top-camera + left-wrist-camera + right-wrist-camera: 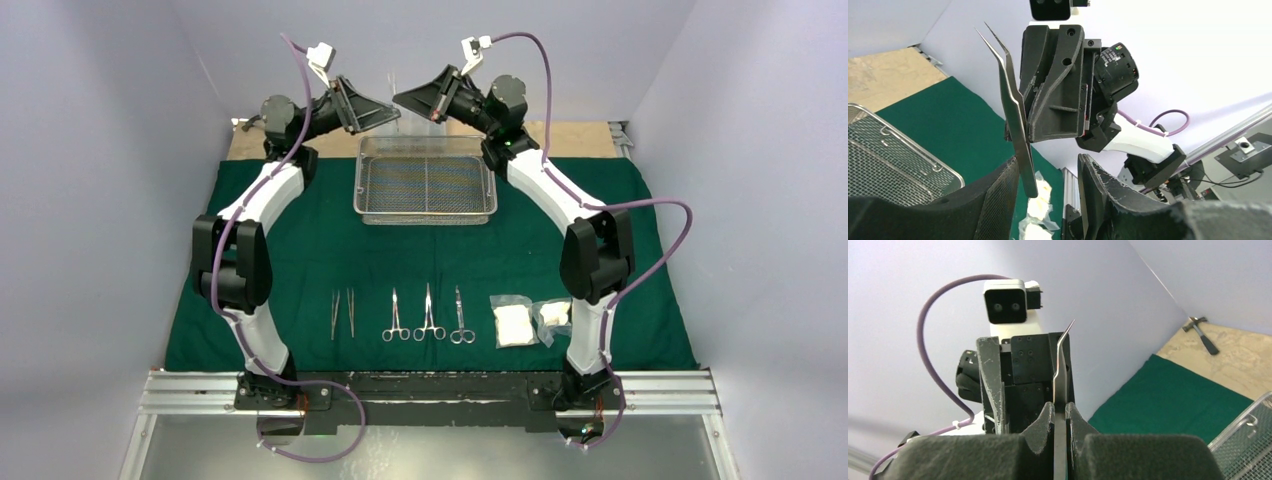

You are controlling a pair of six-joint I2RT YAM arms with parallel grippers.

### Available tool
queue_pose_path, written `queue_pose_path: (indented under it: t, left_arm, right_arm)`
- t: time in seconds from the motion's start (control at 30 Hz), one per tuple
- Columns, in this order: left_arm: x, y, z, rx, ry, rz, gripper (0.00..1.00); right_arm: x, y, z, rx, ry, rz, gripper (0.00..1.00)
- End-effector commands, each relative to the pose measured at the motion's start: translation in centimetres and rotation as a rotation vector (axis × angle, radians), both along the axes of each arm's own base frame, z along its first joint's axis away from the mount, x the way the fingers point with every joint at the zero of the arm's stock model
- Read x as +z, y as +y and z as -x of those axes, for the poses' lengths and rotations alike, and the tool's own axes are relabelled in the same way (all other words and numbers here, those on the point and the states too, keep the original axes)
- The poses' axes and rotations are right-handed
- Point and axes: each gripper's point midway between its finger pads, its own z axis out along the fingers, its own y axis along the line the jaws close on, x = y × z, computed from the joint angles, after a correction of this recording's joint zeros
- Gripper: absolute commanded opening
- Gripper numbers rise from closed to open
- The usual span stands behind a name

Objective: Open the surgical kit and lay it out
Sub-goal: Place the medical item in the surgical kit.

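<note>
Both grippers are raised, facing each other, above the far edge of the wire-mesh tray [425, 216]. My right gripper [1060, 409] is shut on a pair of steel tweezers [1061, 371] that points upward. In the left wrist view the tweezers [1013, 112] hang from the right gripper [1057, 87], their lower end between the fingers of my left gripper [1049, 161]. That gripper is open, with a wide gap to its far finger. On the green cloth [300, 250] lie two more pairs of tweezers [343, 313], three scissors-like instruments [428, 318] and gauze packets [515, 323].
A small hammer [1201, 333] lies on the bare wooden board beyond the cloth's far edge. Grey walls close in the workspace on both sides and at the back. The metal rail [430, 392] with the arm bases runs along the near edge.
</note>
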Motion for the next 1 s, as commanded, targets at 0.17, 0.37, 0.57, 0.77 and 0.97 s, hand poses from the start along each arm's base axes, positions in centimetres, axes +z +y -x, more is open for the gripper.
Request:
queue_pose_path:
  t: [0.17, 0.37, 0.57, 0.77, 0.97]
  left_arm:
    - [1.0, 0.1, 1.0, -0.015, -0.039, 0.02, 0.36]
    - [-0.5, -0.2, -0.6, 0.067, -0.037, -0.104, 0.25]
    - [-0.9, -0.3, -1.4, 0.11, -0.053, -0.186, 0.0]
    - [-2.4, 0.9, -3.1, 0.217, -0.073, -0.353, 0.0]
    - [-4.3, 1.8, -3.6, 0.282, -0.073, -0.48, 0.0]
  right_arm:
    - [2.5, -0.1, 1.3, 0.036, -0.044, -0.089, 0.03]
    - [2.6, 0.1, 1.5, 0.043, -0.045, -0.1, 0.04]
    - [2.4, 0.0, 1.3, 0.021, -0.039, -0.092, 0.16]
    - [2.3, -2.0, 0.2, -0.163, -0.067, -0.052, 0.67]
    - [0.8, -1.4, -1.6, -0.317, -0.052, 0.126, 0.7]
